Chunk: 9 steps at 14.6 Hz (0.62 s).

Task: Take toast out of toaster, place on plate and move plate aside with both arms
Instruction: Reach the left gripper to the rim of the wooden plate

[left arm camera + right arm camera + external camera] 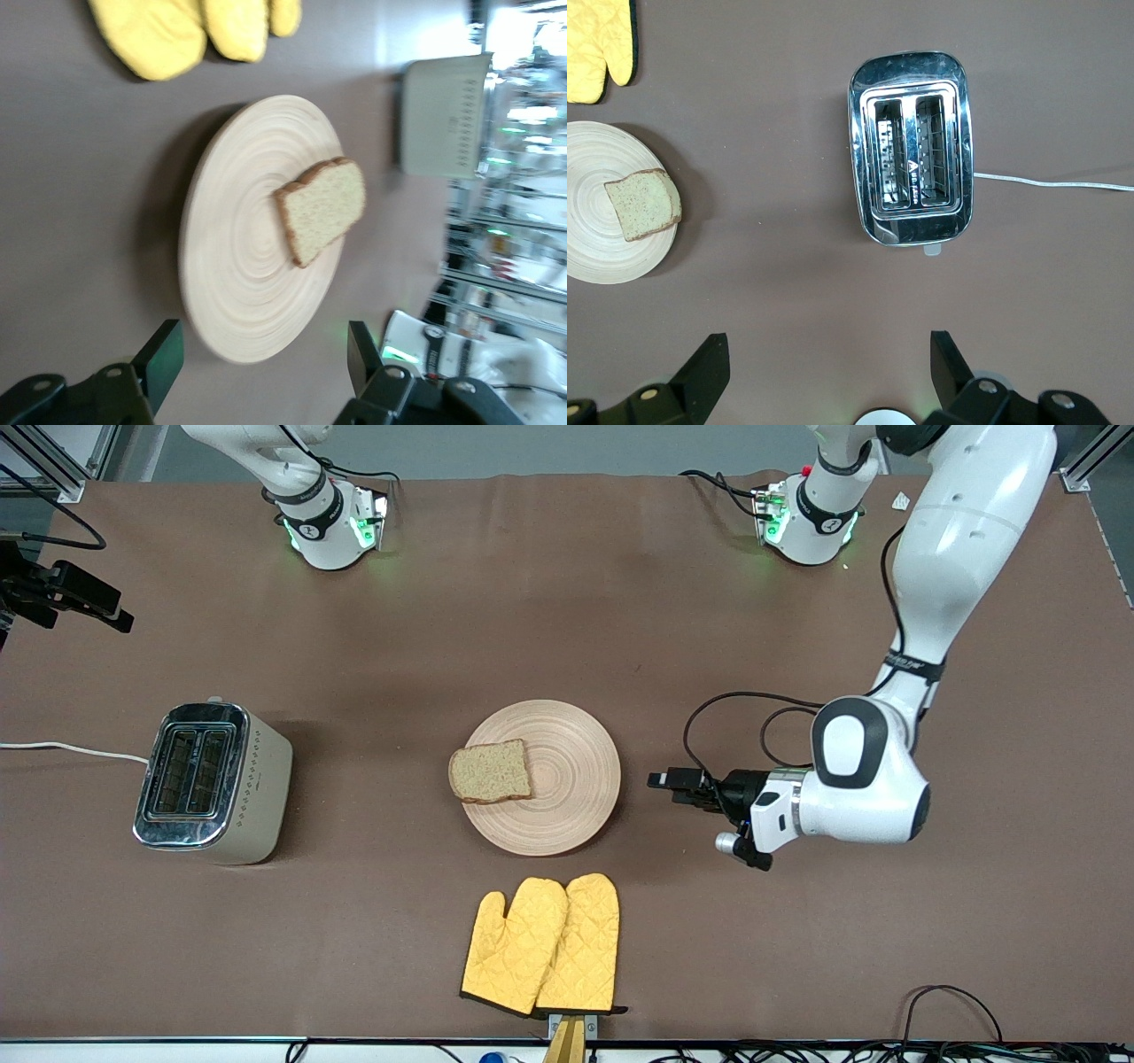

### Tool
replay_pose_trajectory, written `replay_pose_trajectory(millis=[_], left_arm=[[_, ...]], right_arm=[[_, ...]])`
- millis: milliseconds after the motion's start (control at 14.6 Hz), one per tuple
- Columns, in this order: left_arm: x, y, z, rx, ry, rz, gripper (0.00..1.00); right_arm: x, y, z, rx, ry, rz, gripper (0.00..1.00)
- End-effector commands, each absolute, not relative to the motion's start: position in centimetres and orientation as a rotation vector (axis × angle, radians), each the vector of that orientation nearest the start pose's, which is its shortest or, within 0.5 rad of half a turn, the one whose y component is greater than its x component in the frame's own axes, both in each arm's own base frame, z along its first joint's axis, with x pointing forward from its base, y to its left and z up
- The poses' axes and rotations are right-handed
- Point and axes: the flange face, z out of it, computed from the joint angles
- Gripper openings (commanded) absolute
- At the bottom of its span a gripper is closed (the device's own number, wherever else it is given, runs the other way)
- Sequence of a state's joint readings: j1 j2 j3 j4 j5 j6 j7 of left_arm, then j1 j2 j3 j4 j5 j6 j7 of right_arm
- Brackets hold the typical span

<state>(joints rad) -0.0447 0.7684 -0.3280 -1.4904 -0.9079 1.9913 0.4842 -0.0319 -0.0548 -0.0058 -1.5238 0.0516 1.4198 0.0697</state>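
The round wooden plate [567,797] lies at the middle of the table. The toast [490,771] rests flat on it, at the rim toward the right arm's end, also seen as the toast [323,211] and the toast [645,204]. My left gripper [657,780] is well above the table and tilted downward, beside the plate, toward the left arm's end, with a short gap to the rim. It is open and holds nothing; in the left wrist view the plate [248,266] has its rim showing between the fingers of the left gripper [263,341]. My right gripper [828,350] is open and empty, high over the table between its base and the toaster.
A steel and cream toaster [213,784] with two empty slots stands toward the right arm's end, its white cord [71,750] running off the table. A pair of yellow oven mitts [542,946] lies nearer to the front camera than the plate.
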Motion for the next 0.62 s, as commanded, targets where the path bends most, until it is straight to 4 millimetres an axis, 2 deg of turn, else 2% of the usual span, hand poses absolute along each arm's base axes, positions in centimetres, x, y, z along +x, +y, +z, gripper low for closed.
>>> replay_pose_trajectory(millis=[0, 68, 205, 548], left_arm=[[64.6, -26.6, 19.6, 1.999, -0.295, -0.145, 0.80], [64.4, -26.9, 18.6, 1.973, -0.264, -0.147, 0.78], [63.7, -28.2, 17.7, 1.947, -0.224, -0.158, 0.75], [63.1, -28.7, 13.9, 1.994, -0.165, -0.155, 0.63]], right_arm=[[51.4, -1.4, 66.4, -3.100, 0.176, 0.063, 1.00], [51.4, -1.3, 66.4, -3.100, 0.174, 0.063, 1.00], [51.4, -1.2, 66.4, -3.100, 0.169, 0.059, 1.00], [51.4, -0.8, 66.4, -3.101, 0.160, 0.061, 1.00]])
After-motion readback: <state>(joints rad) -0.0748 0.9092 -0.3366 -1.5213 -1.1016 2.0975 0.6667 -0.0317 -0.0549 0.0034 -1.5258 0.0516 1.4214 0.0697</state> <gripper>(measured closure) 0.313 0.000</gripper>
